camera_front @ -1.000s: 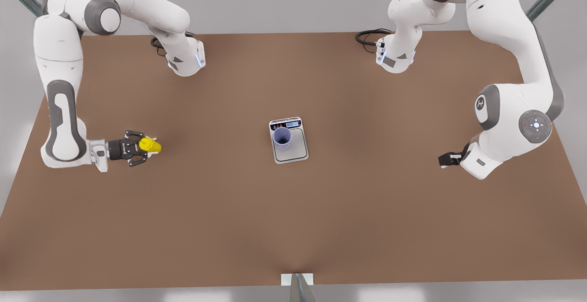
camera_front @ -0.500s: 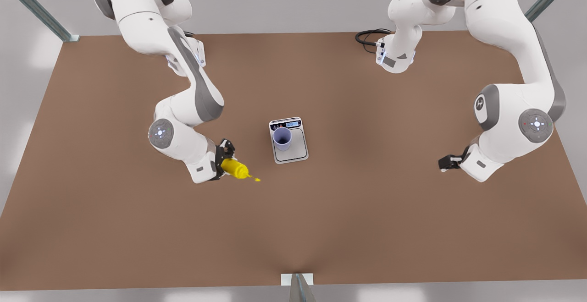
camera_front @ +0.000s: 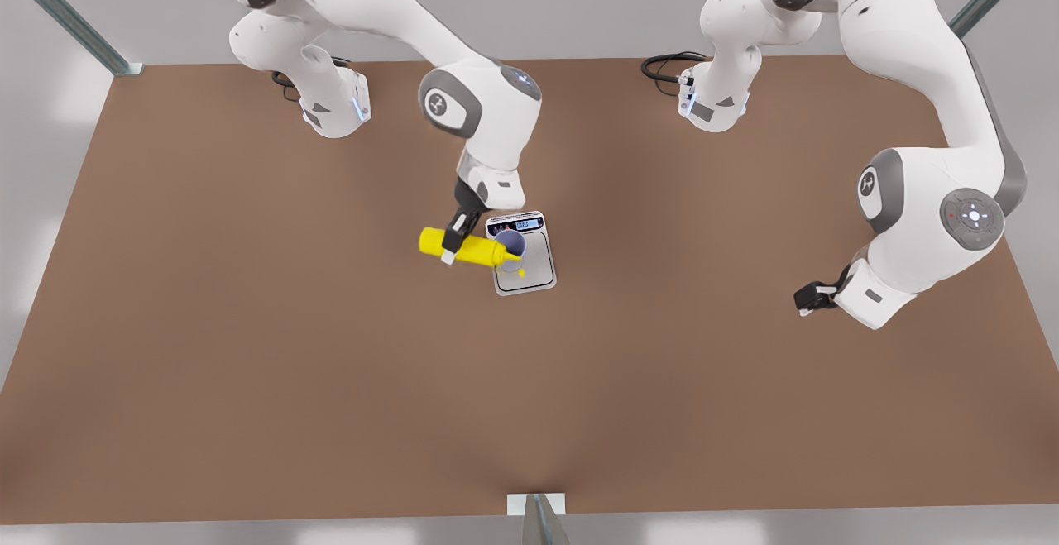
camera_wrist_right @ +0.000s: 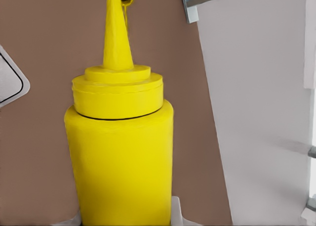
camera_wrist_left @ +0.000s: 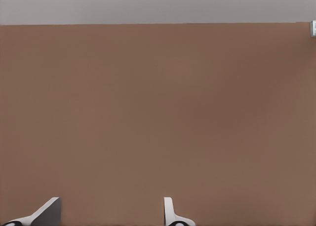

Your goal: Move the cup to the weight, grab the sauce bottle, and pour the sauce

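A: whoa, right gripper just swung the sauce bottle over from the left, fingers pinching it, nozzle over the cup on the weight.

B: yep, pour's starting, the nozzle's cap is hanging by its strap. Left gripper waits far right, fingers spread.

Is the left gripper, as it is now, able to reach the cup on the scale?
Probably not easily. The left gripper waits far off, open, and the sauce bottle in the right gripper lies over the cup.
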You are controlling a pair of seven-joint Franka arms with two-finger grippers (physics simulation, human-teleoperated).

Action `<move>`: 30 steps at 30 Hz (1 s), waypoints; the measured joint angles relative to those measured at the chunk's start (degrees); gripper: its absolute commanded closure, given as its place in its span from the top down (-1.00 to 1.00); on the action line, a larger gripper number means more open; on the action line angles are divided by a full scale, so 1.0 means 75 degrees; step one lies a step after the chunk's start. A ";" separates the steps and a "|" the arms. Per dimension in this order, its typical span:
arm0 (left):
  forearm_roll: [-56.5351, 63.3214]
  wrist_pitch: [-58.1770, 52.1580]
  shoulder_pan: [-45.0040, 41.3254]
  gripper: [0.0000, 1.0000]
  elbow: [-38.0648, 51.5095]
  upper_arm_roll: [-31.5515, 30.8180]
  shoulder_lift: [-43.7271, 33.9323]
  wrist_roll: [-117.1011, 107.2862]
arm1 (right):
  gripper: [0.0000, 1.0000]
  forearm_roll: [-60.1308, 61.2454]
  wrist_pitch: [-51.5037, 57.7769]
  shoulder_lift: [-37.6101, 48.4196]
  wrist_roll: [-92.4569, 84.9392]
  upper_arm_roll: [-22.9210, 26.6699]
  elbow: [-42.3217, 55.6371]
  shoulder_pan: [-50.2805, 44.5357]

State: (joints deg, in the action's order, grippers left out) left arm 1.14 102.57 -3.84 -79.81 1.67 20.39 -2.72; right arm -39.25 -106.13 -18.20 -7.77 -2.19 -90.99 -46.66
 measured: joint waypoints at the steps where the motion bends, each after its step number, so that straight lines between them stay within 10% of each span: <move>1: 0.0003 0.0000 -0.0004 1.00 0.0000 0.0000 0.0000 0.0000 | 0.11 -0.0080 0.0159 -0.0009 0.0000 0.0008 -0.0028 -0.0135; 30: 0.0048 0.0000 0.0008 1.00 0.0246 0.0023 0.0023 0.0094 | 0.10 -0.3303 0.2844 -0.1779 0.1508 0.0010 -0.0886 -0.1700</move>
State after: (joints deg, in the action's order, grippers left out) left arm 1.50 102.57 -3.78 -77.96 1.85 20.57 -2.02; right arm -64.03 -84.80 -31.54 3.54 -2.11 -97.64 -59.42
